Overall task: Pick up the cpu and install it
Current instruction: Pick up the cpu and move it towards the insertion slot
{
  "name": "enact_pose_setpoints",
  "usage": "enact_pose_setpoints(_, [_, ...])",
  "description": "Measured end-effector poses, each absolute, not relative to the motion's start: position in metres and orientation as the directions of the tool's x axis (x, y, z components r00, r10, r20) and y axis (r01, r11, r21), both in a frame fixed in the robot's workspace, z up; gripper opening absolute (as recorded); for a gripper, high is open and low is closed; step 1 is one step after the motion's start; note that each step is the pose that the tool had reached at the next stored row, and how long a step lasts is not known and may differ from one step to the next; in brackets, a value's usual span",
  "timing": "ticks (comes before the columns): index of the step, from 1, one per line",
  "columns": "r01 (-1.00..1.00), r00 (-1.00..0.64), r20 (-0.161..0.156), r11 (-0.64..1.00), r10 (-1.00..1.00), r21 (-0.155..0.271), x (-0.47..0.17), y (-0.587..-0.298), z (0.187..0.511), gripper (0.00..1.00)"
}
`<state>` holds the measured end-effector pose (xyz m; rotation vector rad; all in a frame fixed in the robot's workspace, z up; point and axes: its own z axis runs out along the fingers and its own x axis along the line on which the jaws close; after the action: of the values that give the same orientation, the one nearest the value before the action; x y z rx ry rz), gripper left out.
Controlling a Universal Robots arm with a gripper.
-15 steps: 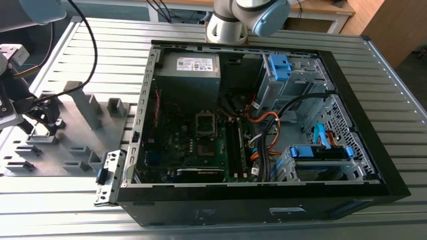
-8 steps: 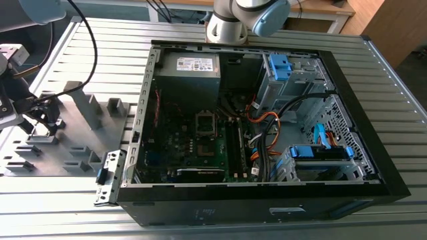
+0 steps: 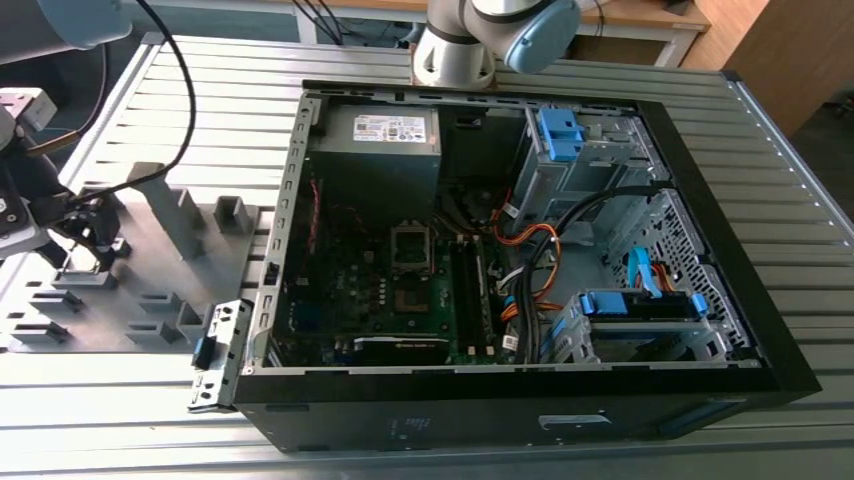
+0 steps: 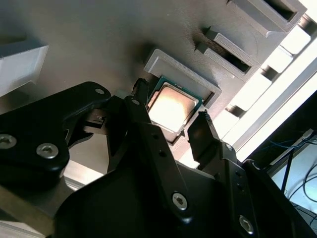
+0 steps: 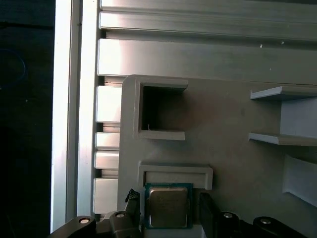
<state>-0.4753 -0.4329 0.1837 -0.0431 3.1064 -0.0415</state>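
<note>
The cpu [image 4: 172, 105] is a small square chip with a silver-grey top and green rim, lying flat in a shallow grey holder of the fixture tray [image 3: 160, 262]; it also shows in the first wrist view [image 5: 168, 206]. My gripper [image 4: 171, 110] is lowered over it at the exterior view's left [image 3: 84, 252]. In both wrist views the black fingers [image 5: 132, 199] stand on either side of the chip with a small gap to each edge, so the gripper is open around it. The empty motherboard socket [image 3: 411, 246] sits inside the open computer case [image 3: 747, 330].
The grey tray carries several raised blocks and slots [image 3: 174, 208] around the chip's holder. A ribbed metal table [image 3: 801, 200] bears both tray and case. Cables [image 3: 534, 262], blue drive bays [image 3: 558, 135] and a power supply [image 3: 387, 130] crowd the case. The arm's base [image 3: 461, 50] stands behind it.
</note>
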Motion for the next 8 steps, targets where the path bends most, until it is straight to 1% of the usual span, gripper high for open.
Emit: enact_pose_setpoints(8, [-0.053, -0.998, -0.034, 0.998, -0.054, -0.027, -0.4754, -0.4329, 0.1837, 0.59])
